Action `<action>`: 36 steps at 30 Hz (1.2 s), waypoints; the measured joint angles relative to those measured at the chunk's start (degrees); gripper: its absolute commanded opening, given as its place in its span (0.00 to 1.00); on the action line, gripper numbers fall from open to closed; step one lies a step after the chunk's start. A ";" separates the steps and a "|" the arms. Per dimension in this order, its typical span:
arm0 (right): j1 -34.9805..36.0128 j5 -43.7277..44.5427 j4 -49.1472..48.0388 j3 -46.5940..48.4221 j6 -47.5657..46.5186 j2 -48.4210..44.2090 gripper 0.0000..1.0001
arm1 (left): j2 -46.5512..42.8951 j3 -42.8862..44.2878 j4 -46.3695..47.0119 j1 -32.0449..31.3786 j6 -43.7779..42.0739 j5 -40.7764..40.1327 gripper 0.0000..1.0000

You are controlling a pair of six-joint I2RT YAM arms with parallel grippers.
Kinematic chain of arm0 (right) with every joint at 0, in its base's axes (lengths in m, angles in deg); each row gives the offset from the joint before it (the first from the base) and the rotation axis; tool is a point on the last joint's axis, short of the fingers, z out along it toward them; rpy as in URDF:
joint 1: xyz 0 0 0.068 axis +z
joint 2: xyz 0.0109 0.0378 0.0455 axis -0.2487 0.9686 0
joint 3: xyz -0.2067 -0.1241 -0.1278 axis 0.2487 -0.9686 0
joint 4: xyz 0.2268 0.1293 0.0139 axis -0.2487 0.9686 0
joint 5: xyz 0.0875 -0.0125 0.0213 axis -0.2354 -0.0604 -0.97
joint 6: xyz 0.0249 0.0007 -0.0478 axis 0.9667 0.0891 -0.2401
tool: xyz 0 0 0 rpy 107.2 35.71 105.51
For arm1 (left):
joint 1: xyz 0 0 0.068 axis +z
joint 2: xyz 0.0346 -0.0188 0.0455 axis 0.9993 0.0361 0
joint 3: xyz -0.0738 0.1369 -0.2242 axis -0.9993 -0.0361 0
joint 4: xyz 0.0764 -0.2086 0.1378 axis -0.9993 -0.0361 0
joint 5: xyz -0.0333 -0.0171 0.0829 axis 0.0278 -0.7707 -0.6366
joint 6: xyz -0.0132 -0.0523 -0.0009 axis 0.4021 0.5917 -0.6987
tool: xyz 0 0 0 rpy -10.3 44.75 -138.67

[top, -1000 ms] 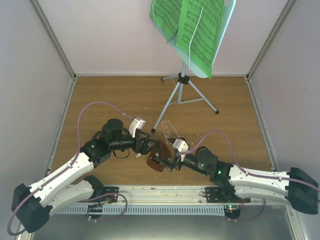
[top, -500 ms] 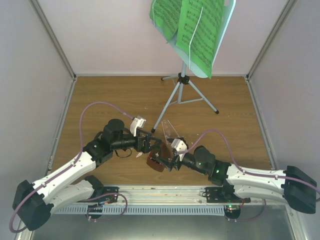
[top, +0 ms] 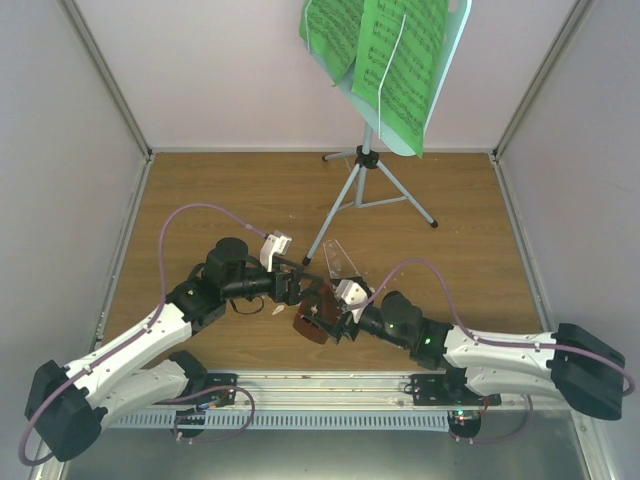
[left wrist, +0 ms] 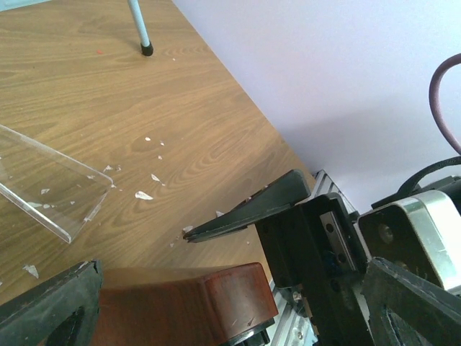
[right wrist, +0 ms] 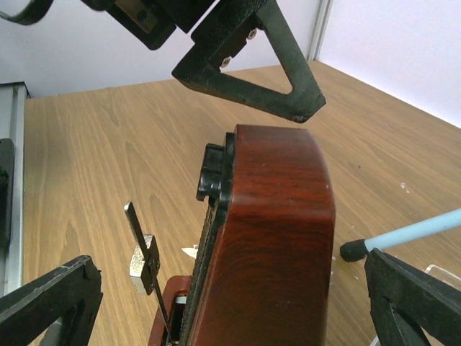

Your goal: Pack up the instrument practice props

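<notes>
Seen from above, a wooden bench (top: 200, 190) with two robot arms meeting near its front middle. The grippers hide most of the small metronome (right wrist: 277, 238) in this view, and only a dark reddish-brown patch shows between them. Whether it stands or lies on its side is hard to make out. From the right wrist, its polished body runs lengthwise away from the camera toward a finger of the left gripper (left wrist: 230, 277). The thin pendulum rod (right wrist: 144, 252) sits beside its dark front face, free end pointing the same way. The clear cover (top: 340, 262) lies apart on the bench just beyond the grippers, and the left wrist view cuts part of it off. The left gripper's jaws stand wide apart just above the body, not clamped. The right gripper (right wrist: 229, 267) also has its jaws wide apart, clear of the body. At the far edge the pale blue music stand (top: 366, 138) stands upright on splayed silver legs. The top of the frame cuts off its desk and the green sheet-music pages (top: 400, 60). White crumbs (left wrist: 144, 194) dot the wood.
</notes>
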 measured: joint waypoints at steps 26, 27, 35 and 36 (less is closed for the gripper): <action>-1.03 1.77 -3.56 -0.55 0.24 0.28 0.75 | 1.90 0.00 -0.07 0.00 -0.07 -1.18 0.82; -1.07 1.77 -3.54 -0.57 0.28 0.22 0.75 | 2.01 0.00 -0.07 0.00 -0.07 -1.27 0.81; -1.25 1.79 -3.54 -0.57 0.28 -0.37 0.74 | 3.34 0.00 -0.28 0.00 -0.39 -1.46 0.71; -1.25 1.79 -3.54 -0.57 0.28 -0.37 0.74 | 3.48 0.00 -0.35 0.00 -0.44 -1.46 0.70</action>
